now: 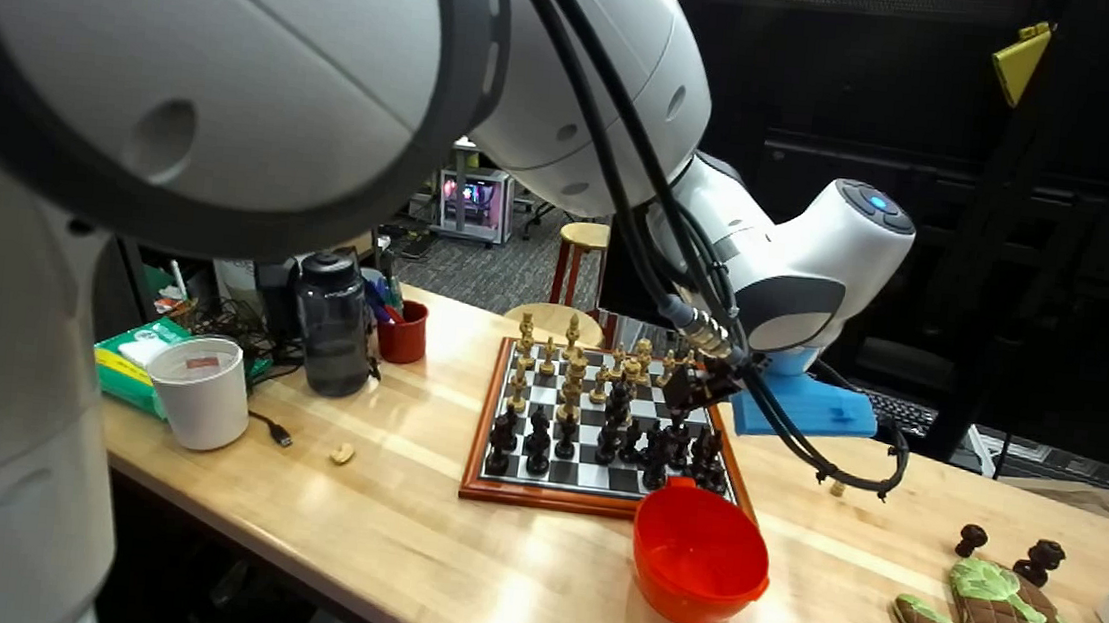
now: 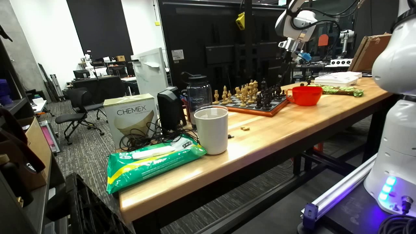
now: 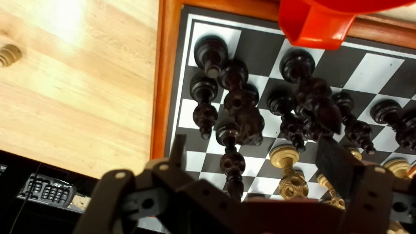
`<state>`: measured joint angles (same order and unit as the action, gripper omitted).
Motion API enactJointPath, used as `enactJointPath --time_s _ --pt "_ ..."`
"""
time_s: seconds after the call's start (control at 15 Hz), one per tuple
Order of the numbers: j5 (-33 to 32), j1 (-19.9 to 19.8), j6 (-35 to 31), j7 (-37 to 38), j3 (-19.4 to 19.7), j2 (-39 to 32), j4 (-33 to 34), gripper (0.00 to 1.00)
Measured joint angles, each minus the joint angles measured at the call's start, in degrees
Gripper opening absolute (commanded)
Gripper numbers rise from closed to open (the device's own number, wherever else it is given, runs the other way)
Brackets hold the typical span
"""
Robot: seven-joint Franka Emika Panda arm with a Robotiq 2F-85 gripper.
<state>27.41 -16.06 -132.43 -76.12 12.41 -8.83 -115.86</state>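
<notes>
Your gripper (image 3: 253,148), fingers parted and holding nothing, hangs over slender black carved chess pieces (image 3: 232,162); they crowd near one corner of the wood-framed chessboard (image 3: 164,81), beside the round red plastic bowl (image 1: 689,604), so an off-centre descent could topple neighbours.

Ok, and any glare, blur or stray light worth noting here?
Wrist view: washed-out glare on the tabletop, top left; the gripper looks soft, out of focus; dark chess pieces lose detail. In both exterior views: shiny highlights on the tabletop. In an exterior view: blue lights glow at the robot base.
</notes>
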Motion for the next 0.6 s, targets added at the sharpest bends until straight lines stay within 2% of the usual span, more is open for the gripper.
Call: enactJointPath --time_s 0.6 --pt "0.0 0.0 0.0 0.1 -0.1 0.0 0.8 1.00"
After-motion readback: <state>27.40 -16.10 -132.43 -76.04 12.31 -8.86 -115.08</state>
